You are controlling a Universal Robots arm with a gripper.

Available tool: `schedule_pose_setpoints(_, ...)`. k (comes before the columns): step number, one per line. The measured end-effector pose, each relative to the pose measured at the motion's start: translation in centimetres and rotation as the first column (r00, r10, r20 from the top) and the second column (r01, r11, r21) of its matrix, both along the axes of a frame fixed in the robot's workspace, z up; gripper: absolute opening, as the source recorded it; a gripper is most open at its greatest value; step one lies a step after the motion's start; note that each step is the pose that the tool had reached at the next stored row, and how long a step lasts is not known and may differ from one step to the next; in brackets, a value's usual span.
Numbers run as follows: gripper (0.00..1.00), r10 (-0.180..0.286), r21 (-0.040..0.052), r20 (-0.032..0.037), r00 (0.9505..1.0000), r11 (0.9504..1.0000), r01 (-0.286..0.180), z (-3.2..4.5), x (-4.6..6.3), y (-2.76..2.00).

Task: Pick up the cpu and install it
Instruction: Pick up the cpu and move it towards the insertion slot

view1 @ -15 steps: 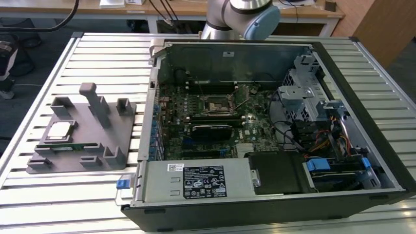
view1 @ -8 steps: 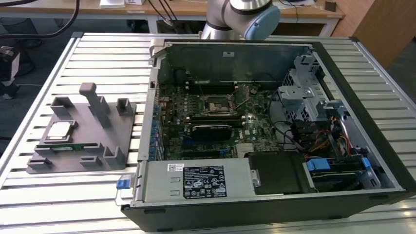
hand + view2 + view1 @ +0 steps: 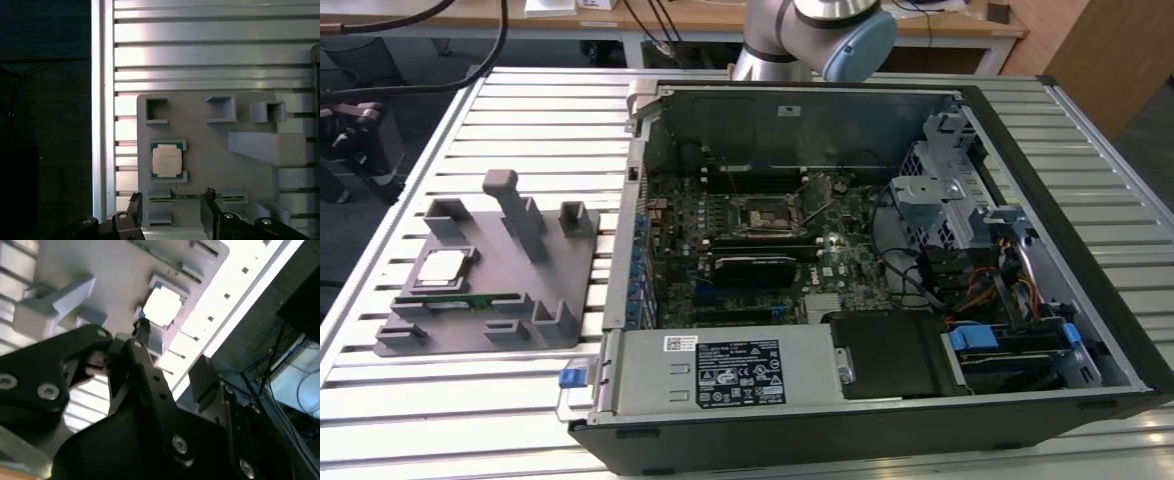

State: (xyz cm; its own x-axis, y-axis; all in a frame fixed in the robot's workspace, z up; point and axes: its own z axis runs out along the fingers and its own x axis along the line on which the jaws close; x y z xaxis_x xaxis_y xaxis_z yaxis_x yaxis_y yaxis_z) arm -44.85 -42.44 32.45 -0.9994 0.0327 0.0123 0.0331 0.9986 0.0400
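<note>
Grip: gripper (image 3: pixel 170 215) fingers stood apart with nothing between them, poised above the fixture (image 3: pixel 467 335).
Location: cpu (image 3: pixel 166 160) lay flat in its nest on that fixture, on the exterior view's left, untouched.
Progress: nothing lifted yet; by my judgement both pick-up and installing remained.
Edges: nest lips bracketed two sides of the cpu; memory stick (image 3: pixel 192 197) lay just beside; post (image 3: pixel 507 205) stood near.
Room: bare slatted table (image 3: pixel 534 110) surrounded the fixture; computer case (image 3: pixel 854 440) lay open, its socket (image 3: pixel 763 213) well apart from the cpu.

The exterior view is evenly lit — the computer case (image 3: pixel 787 125) shadowed inside. In the second wrist view glare washes the cpu (image 3: pixel 161 307) and table (image 3: pixel 250 290) white.
</note>
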Motion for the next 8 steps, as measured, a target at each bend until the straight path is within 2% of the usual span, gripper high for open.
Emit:
schedule_pose_setpoints(1, 0.59, 0.003, 0.0, 0.0001, 1.0, 1.0, -0.003, -0.19, 0.0, 0.01)
schedule_pose_setpoints(8, 0.59, 0.004, -0.0001, 0.0, 1.0, 1.0, -0.004, -1.44, 0.0, 0.05)
